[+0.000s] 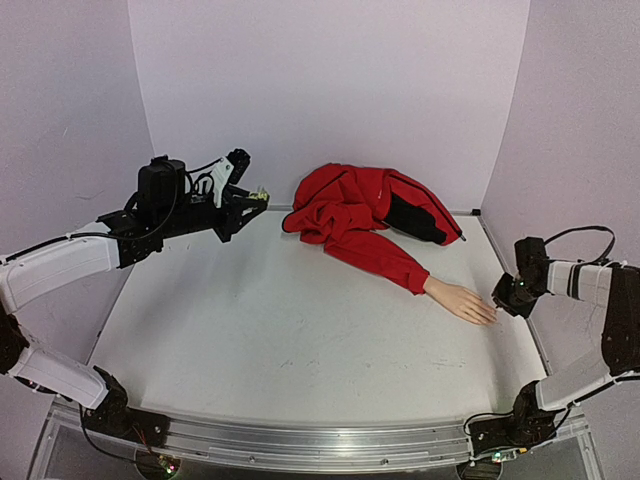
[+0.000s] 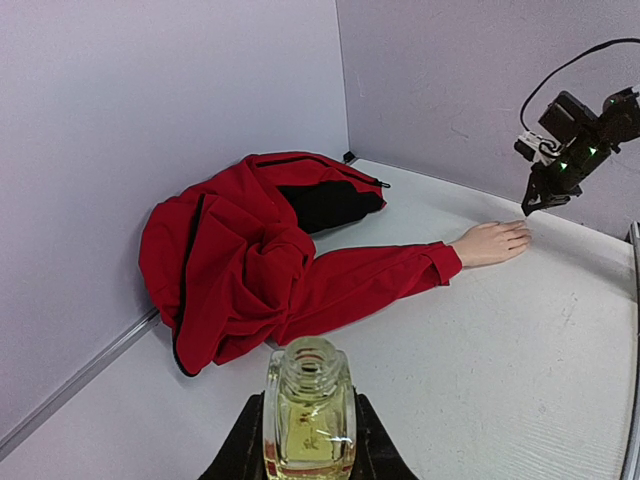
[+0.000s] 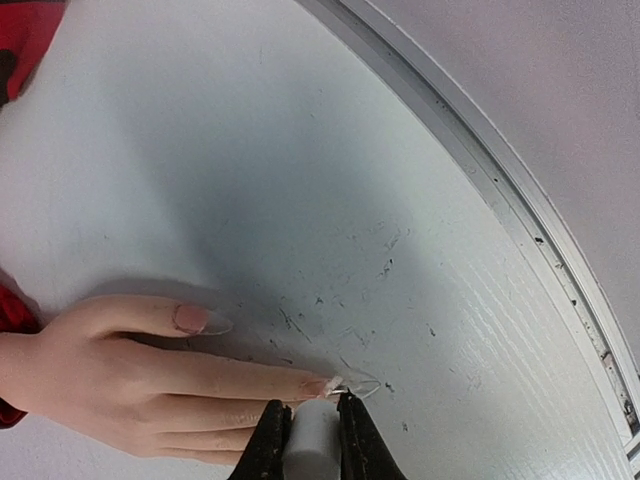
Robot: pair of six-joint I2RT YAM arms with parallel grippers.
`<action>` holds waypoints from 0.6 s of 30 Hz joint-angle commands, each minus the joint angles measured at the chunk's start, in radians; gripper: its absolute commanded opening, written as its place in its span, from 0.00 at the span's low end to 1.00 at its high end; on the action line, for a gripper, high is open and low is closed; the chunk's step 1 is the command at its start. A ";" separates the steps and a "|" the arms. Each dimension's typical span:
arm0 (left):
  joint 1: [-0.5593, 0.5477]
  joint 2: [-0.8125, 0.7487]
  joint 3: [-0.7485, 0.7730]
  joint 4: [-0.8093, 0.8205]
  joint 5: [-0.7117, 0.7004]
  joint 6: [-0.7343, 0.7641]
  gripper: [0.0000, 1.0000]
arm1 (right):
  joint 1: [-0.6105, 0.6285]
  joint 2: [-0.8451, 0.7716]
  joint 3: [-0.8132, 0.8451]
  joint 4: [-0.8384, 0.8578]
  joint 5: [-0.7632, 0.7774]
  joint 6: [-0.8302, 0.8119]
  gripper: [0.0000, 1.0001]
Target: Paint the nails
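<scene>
Fingers of right gripper pinch a white brush handle, bristle just ahead of them at one of the nails of the mannequin hand, left gripper clasping the open bottle between its fingers; painting stroke likely in hand, next needs a short, light drag along that nail.
</scene>
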 commanded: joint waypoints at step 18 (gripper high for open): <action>0.005 -0.017 0.037 0.048 0.008 0.017 0.00 | -0.004 0.031 0.008 0.004 0.094 0.047 0.00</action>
